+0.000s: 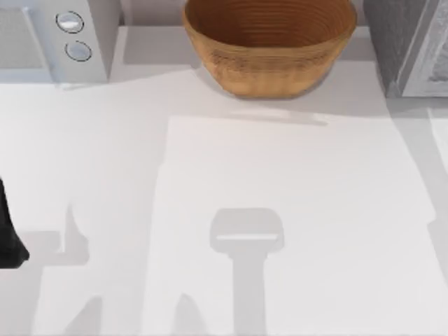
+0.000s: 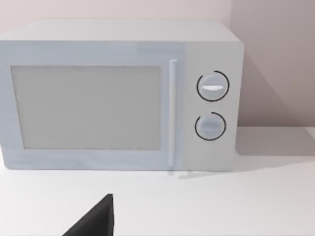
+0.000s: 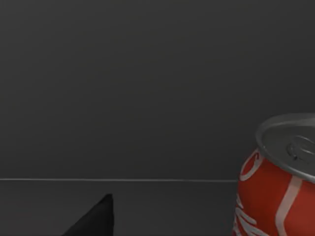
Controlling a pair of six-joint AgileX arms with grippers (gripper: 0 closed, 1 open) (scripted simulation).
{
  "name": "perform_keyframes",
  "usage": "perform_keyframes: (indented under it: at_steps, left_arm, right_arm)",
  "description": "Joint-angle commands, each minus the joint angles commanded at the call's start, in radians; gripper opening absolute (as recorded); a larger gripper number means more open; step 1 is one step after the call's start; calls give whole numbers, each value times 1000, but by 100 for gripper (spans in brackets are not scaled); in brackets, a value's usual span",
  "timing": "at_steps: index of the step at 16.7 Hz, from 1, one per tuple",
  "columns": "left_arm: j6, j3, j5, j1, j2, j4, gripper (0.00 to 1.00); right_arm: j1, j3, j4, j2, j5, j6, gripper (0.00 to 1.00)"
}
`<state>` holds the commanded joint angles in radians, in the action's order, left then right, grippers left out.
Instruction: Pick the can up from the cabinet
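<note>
The can (image 3: pixel 278 182) is red with white lettering and a grey metal top, and it stands upright inside the dark cabinet (image 3: pixel 147 88). A black part of my right gripper (image 3: pixel 96 219) shows in the right wrist view, apart from the can and off to its side. In the top view the cabinet (image 1: pixel 409 49) is the grey box at the back right. My left arm (image 1: pixel 8 231) is parked at the table's left edge. A black part of my left gripper (image 2: pixel 96 219) points toward the microwave.
A white microwave (image 2: pixel 118 96) with two dials stands at the back left (image 1: pixel 63 35). A big brown ribbed wooden bowl (image 1: pixel 269 45) sits at the back middle. The white table (image 1: pixel 280 210) stretches in front of them.
</note>
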<state>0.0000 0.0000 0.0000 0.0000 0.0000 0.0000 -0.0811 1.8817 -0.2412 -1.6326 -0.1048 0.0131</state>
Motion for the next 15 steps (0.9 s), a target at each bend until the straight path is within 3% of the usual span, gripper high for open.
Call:
perform_keyframes:
  at_steps: [2, 15]
  left_arm:
    - [0, 0, 0, 0, 0, 0, 100]
    - [0, 0, 0, 0, 0, 0, 100]
  right_arm:
    - [0, 0, 0, 0, 0, 0, 100]
    - [0, 0, 0, 0, 0, 0, 2]
